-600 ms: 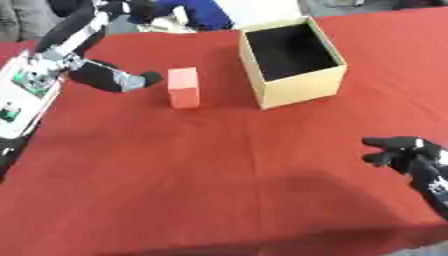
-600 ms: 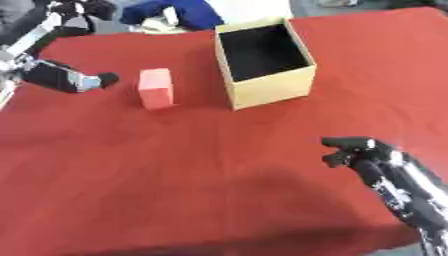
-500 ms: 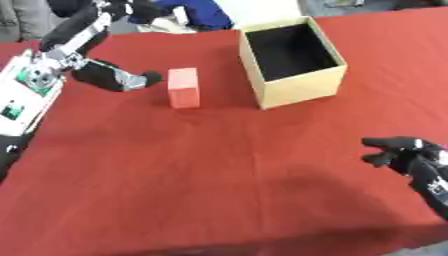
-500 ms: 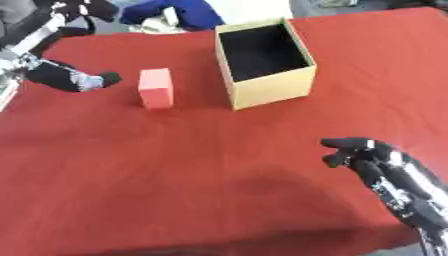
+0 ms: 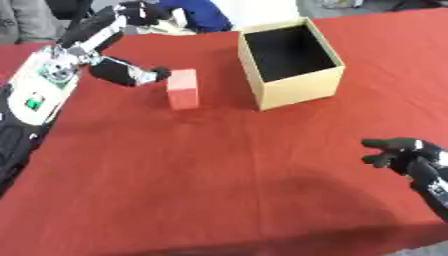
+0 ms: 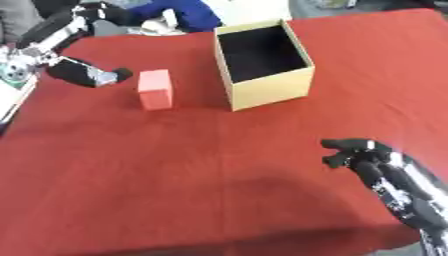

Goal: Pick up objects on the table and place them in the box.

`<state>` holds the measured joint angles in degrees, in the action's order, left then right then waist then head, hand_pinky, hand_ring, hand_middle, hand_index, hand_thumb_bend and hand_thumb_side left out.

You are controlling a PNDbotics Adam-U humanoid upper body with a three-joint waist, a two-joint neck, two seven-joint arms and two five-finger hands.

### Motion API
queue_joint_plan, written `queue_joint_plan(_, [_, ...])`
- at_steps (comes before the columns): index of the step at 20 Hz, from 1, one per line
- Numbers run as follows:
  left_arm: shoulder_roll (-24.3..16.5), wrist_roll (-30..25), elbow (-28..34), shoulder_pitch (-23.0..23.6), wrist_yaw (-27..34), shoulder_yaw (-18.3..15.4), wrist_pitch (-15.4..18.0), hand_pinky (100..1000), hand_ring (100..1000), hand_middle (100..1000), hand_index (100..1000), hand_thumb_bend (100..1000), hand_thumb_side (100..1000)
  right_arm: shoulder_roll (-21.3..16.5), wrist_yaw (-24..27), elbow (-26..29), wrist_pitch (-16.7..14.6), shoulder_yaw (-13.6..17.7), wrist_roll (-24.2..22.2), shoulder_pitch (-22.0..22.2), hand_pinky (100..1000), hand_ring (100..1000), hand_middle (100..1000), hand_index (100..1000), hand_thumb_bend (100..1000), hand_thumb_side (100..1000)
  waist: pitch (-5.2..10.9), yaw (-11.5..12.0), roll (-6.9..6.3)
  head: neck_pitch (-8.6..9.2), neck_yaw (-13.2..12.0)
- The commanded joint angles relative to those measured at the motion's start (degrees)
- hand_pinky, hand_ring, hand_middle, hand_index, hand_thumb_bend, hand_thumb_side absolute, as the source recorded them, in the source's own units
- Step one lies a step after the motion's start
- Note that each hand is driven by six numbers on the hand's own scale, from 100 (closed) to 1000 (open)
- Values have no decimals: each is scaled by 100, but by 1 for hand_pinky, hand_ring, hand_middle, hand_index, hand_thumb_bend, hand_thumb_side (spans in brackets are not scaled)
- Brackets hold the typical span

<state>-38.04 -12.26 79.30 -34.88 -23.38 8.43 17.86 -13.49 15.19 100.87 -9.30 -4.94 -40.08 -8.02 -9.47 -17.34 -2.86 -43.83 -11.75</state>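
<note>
- A robot's left hand (image 5: 131, 75) reaches in from the left edge of a red table (image 5: 219, 170), its dark fingers extended toward an upright pink block (image 5: 183, 88) and touching, or all but touching, the block's left face.
- Compared with the views from about half a second ago, the fingertips have closed the small remaining gap to the block; they were just beside it before and now sit against its upper left edge (the block itself looks unmoved, upright on the cloth).
- The left hand looks open, with nothing in its grasp; no finger can be seen curled round the block, though its far side is hidden, so whether a thumb lies behind it cannot be told.
- The pink block stands just left of an open tan cardboard box (image 5: 291, 62), apart from it by a narrow strip of cloth. The box's dark interior appears to hold nothing.
- The right hand (image 6: 354, 152) sits low at the right side of the table, fingers curled, holding nothing and well apart from both block and box. It has barely shifted since the earlier views.
- The judgement: the approach is ending and a grasp is about to begin. The block has yet to be lifted, so the placing has not started.
</note>
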Motion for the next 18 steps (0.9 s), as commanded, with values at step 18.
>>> queue_joint_plan(18, [407, 92, -1367, -680, -1093, 94, 421, 1000, 810, 811, 892, 542, 445, -104, 3, 49, 4, -16, -46, -43, 846, 934, 590, 824, 100, 548, 110, -45, 9, -29, -85])
